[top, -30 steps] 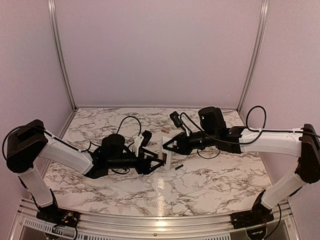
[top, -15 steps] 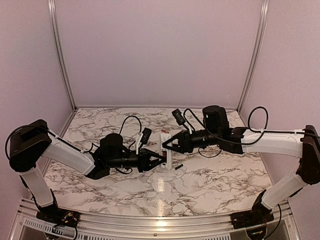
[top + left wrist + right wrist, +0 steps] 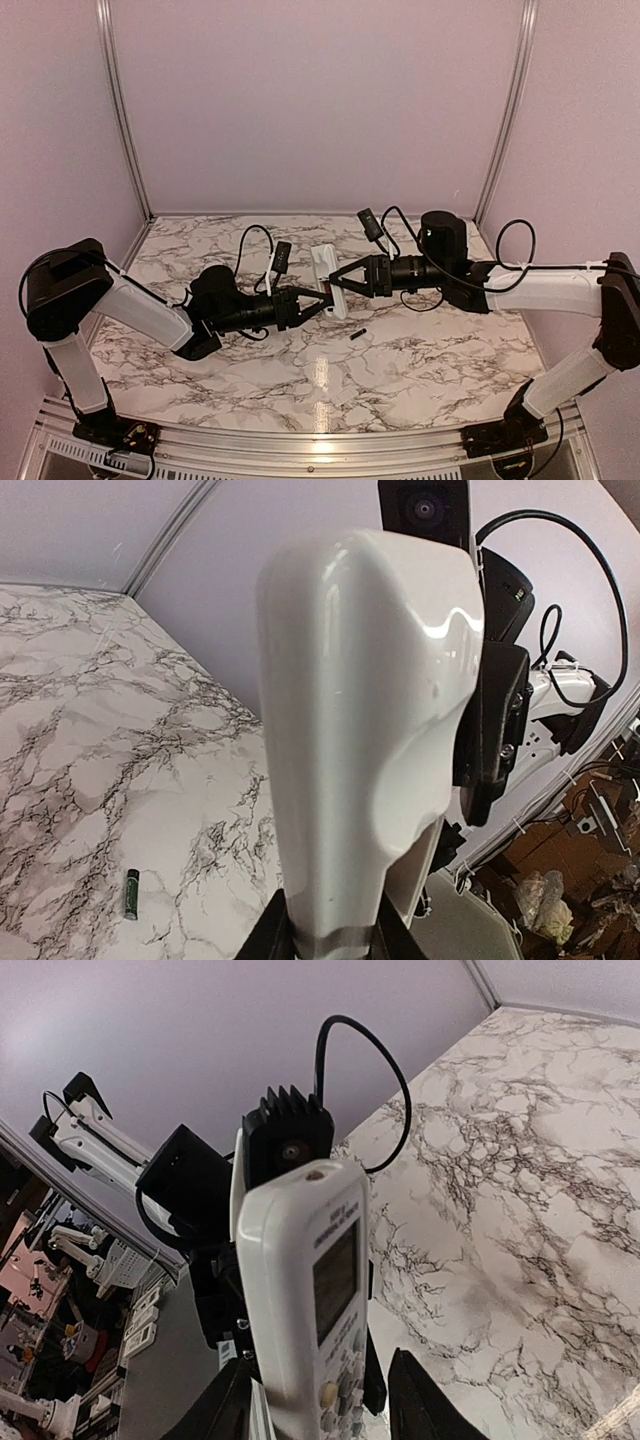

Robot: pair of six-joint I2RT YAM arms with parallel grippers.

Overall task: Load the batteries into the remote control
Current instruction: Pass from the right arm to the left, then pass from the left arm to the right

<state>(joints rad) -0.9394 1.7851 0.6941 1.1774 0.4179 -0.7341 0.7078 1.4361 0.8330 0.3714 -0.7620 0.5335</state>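
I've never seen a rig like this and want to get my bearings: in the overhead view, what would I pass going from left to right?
Left arm's white forearm → remote control → small dark cylinder lying loose → right arm's white forearm.

At the centre of the frame the remote control (image 3: 327, 268) is held tilted above the marble worktop (image 3: 430, 360). The left fingers (image 3: 308, 302) meet its lower end, and the right fingers (image 3: 352, 270) are spread in a V beside it. A small dark cylinder (image 3: 357, 333) lies on the worktop just to the lower right.
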